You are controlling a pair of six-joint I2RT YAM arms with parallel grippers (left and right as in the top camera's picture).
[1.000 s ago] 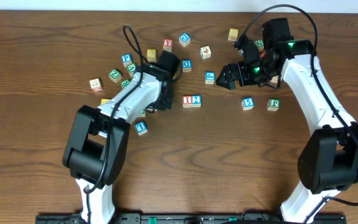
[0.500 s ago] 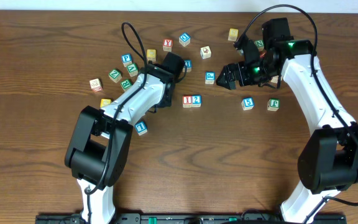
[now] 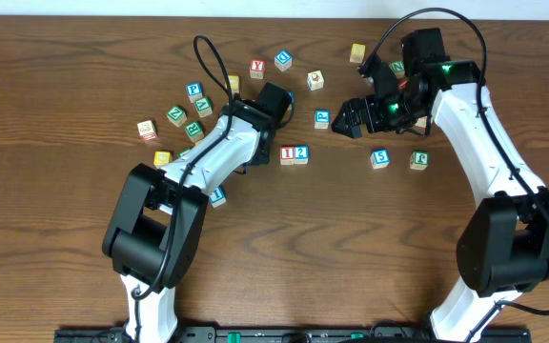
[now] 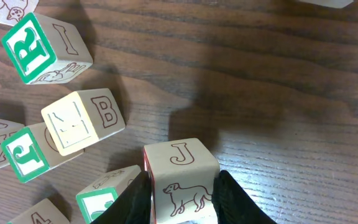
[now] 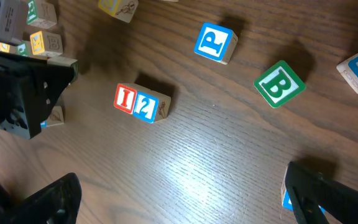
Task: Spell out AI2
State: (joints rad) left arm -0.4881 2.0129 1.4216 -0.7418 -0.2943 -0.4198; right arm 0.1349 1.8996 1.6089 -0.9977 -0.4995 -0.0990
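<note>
A red-framed I cube (image 3: pixel 287 153) and a blue-framed 2 cube (image 3: pixel 300 152) stand side by side, touching, at the table's middle; the right wrist view shows the I (image 5: pixel 124 98) and the 2 (image 5: pixel 145 106). Just left of them my left gripper (image 3: pixel 254 154) is shut on a wooden cube (image 4: pixel 180 180) with a red-framed face. That cube shows a J and a dog on its sides, and its main letter is hidden, so I cannot tell whether it is the A. My right gripper (image 3: pixel 349 119) hangs open and empty above bare wood, up and right of the pair.
Loose cubes lie beside the held one: a green R (image 4: pixel 30 46), a plain-faced B cube (image 4: pixel 82 121) and another green cube (image 4: pixel 23 155). A blue P (image 5: pixel 215 42) and a green B (image 5: pixel 279 83) lie near the right gripper. Several more cubes are scattered along the back.
My left gripper has barely moved, with the cube in its jaws, just left of the I and 2 pair. The right arm has not moved.
</note>
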